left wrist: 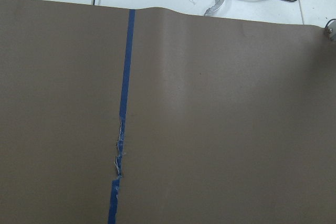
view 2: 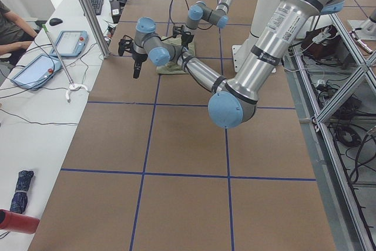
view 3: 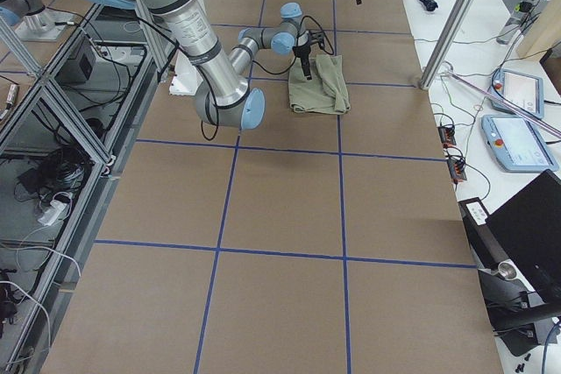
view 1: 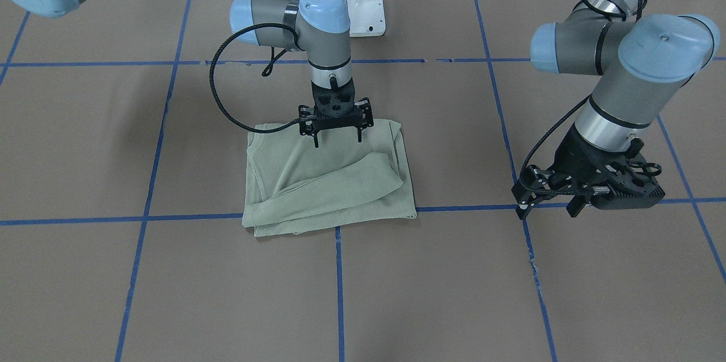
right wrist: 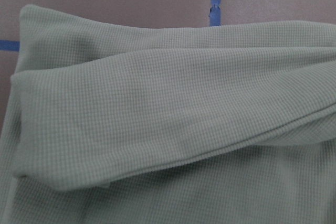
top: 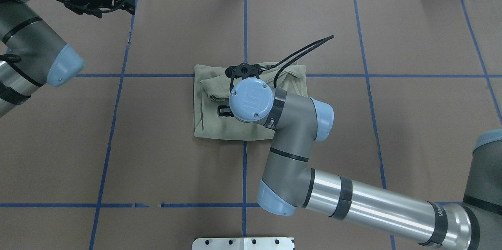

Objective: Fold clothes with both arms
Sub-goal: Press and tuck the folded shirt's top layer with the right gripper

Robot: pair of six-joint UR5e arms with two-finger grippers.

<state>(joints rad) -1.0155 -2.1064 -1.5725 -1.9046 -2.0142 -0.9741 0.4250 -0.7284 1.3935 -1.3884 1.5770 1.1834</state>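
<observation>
Shirt (view 1: 317,186) location on your feed, anyone? (op2)

I see it folded into a rough rectangle on the brown surface (view 1: 431,294). One sleeve (view 1: 346,177) lies slantwise on top, and the operator-side edge sits over a blue tape line (view 1: 170,218). (op1)

And the hands? (op2)

Right hand (view 1: 337,140) points straight down at the shirt's robot-side edge, fingers spread, gripping nothing I can see. Left hand (view 1: 547,211) is well off to the side over bare surface, also spread wide and empty. (op1)

One folded shirt (view 1: 329,180), two arms (view 1: 329,50) (view 1: 629,95) (grey, blue-capped)
</observation>
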